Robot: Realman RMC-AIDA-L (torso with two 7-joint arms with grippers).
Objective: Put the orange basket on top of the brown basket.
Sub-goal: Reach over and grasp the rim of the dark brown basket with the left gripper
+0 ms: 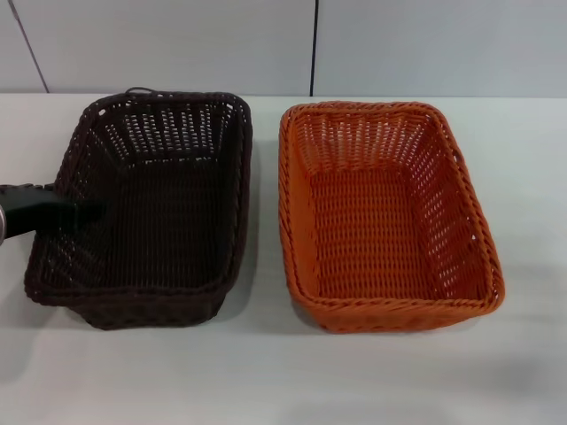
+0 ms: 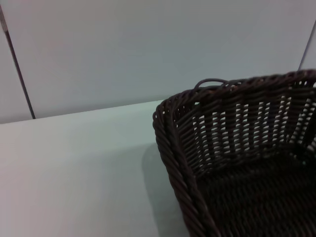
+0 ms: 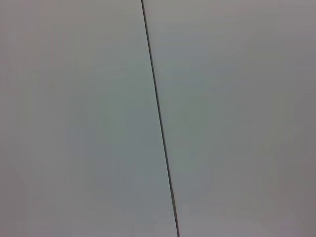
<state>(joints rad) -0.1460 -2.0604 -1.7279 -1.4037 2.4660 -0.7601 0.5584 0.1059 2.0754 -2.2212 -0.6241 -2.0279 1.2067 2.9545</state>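
Left gripper [image 1: 75, 212] reaches the dark brown rectangular woven basket [image 1: 146, 208] at its nine o'clock rim; its opening cannot be told.

The bright orange rectangular woven basket [image 1: 385, 212] sits at three o'clock on the white table [image 1: 266, 372]; the right wrist view shows only wall.

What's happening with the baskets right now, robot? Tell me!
Left hand at brown basket's left rim, grip unclear. Right hand out of sight. Orange basket on the table beside the brown one, not stacked. Nothing in the way.

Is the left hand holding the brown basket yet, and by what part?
Cannot be told. The left hand is at the brown basket by its left rim, but no grip shows. The orange basket sits untouched.
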